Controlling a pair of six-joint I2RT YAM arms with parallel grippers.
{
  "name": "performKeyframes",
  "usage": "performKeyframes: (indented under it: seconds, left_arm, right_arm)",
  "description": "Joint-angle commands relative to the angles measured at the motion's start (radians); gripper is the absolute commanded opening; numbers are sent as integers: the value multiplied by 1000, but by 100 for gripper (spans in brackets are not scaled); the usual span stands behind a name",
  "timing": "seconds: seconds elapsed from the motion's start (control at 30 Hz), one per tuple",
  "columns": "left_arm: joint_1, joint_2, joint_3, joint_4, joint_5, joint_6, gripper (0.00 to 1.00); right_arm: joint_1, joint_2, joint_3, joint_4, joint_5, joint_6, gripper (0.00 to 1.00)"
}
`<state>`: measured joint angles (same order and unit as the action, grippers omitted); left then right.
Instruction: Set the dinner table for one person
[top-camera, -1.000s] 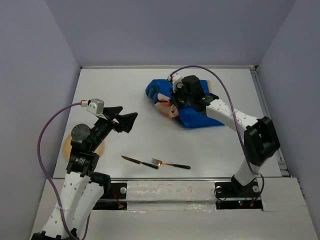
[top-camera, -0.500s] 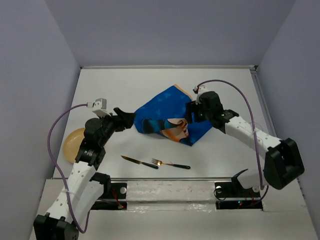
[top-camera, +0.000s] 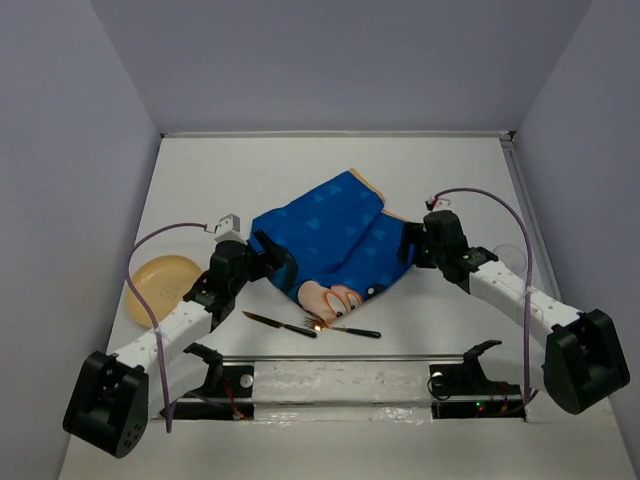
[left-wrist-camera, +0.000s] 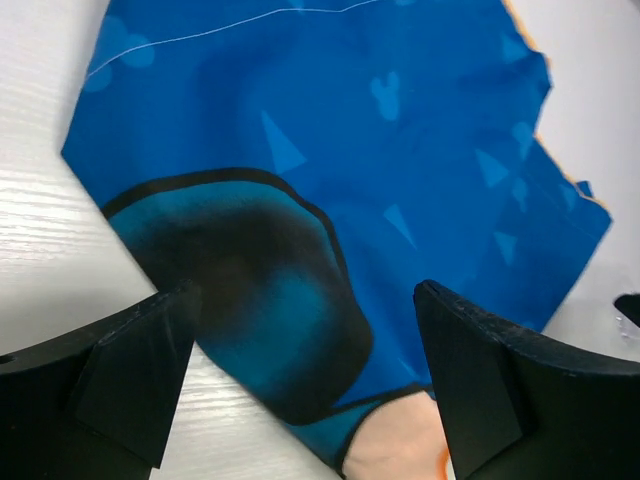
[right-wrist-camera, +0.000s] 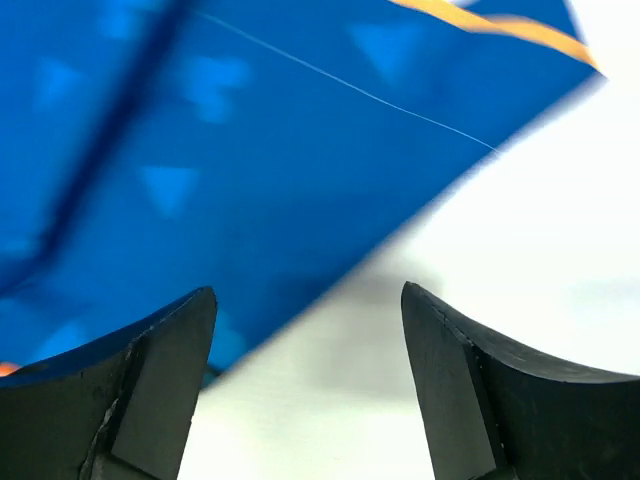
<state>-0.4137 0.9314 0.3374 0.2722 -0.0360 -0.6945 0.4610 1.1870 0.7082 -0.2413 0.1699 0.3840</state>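
The white dinner table (top-camera: 210, 180) carries a blue cartoon cloth mat (top-camera: 330, 230) lying partly folded at its middle. My left gripper (top-camera: 276, 264) is open over the mat's near-left corner, and in the left wrist view its fingers (left-wrist-camera: 130, 360) straddle the mat (left-wrist-camera: 380, 150) without pinching it. At the mat's right edge my right gripper (top-camera: 410, 246) also stands open. The right wrist view has the mat's edge (right-wrist-camera: 250, 150) by the left finger and bare table (right-wrist-camera: 520, 250) between the jaws. A knife (top-camera: 280, 324) and a fork (top-camera: 346, 328) lie near the front edge.
A yellow plate (top-camera: 160, 283) sits at the near left, just beside my left arm. The fork's head touches the mat's near corner. Grey walls close the table on three sides, and a rail (top-camera: 350, 357) runs along the near edge.
The mat was pulled from the far right toward the middle and spread wider. My right gripper opened and let it go. My left arm dropped down onto the mat's left corner.
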Motion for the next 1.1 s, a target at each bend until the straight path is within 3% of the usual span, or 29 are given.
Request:
performKeyframes:
  seconds: [0.0,0.17,0.37,0.43,0.53,0.57,0.6,0.63,0.8,0.87,0.97,1.0,1.07]
  left_arm:
    - [-5,79,9,122,-76,19,99]
    - [0,214,67,143,-79,64,99]
    - [7,234,101,116,-177,84,99]
    - [15,198,65,111,-215,63,99]
    - [64,185,37,151,-153,52,98]
    - [76,225,51,151,-136,56,98]
    - [87,225,61,154,-119,64,98]
    - [104,271,71,157,-96,78,98]
    - [125,366,112,171,-110,108,98]
    - [136,397,139,176,-78,110,98]
    - [138,446,155,191,-47,104,95]
    - [138,460,157,194,-50,104,93]
    - [138,483,157,208,-61,107,84]
  right_arm:
    - [-91,-20,-44,5,19,98,87]
    - [-137,66,-39,32,-21,180,82]
    - [-168,181,-47,95,-50,210,77]
    - [-168,198,-46,126,-55,225,68]
    - [-177,218,-38,178,-55,236,48]
    - [-177,226,-30,184,-47,239,37]
    - [-177,235,-18,188,-35,240,37]
    - [-177,249,6,189,-14,242,25]
    - [-177,227,27,230,-9,237,10]
    - [-177,224,31,229,2,231,11]
    - [-177,230,28,231,-23,227,51]
    - [-177,232,16,231,-30,228,79]
    - [-177,246,7,231,-26,228,93]
